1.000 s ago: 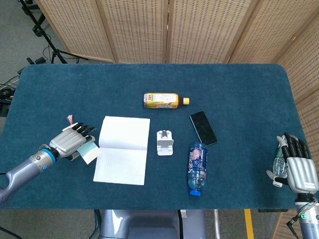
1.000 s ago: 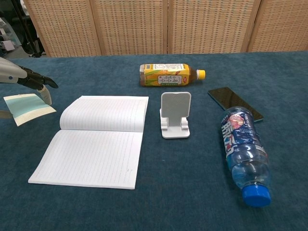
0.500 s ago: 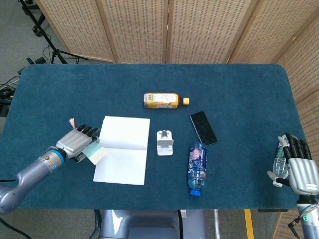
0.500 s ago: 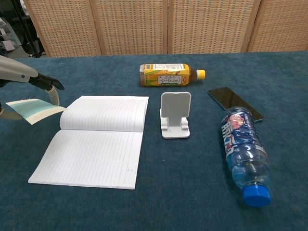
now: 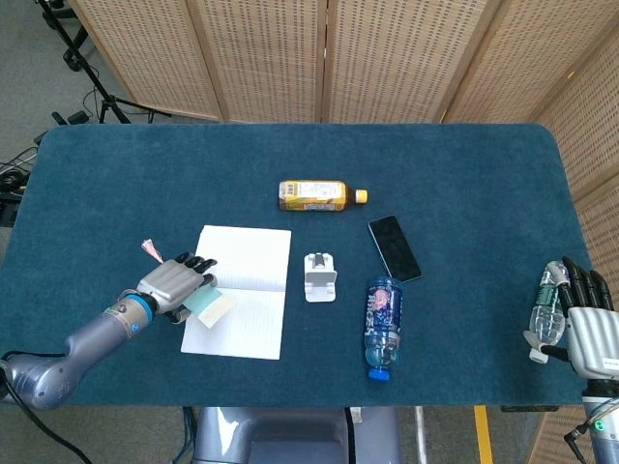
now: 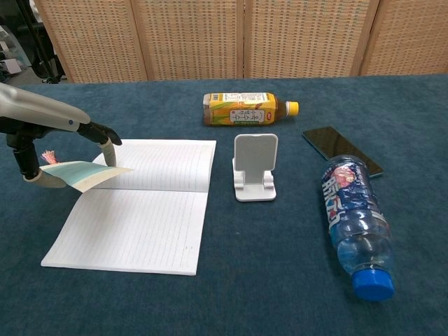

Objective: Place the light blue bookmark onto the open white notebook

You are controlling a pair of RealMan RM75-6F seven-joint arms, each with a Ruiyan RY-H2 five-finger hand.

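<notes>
The left robot hand [image 5: 176,283] is showing a silver-grey metal back with black fingers, and a blue ring is circling its wrist where it is joining a smooth, rounded grey forearm. In the chest view that arm is appearing pale grey. The right robot hand [image 5: 588,324] is presenting a ribbed silver back, black fingers and white trim.

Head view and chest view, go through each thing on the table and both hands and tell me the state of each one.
White notebook: open, lying flat.
Light blue bookmark: held over the notebook's left edge.
Left hand: pinches the bookmark.
Right hand: fingers extended, holds nothing.
Yellow tea bottle: on its side, capped.
Blue water bottle: on its side, capped.
Phone: flat, screen dark.
Phone stand: upright, empty.
</notes>
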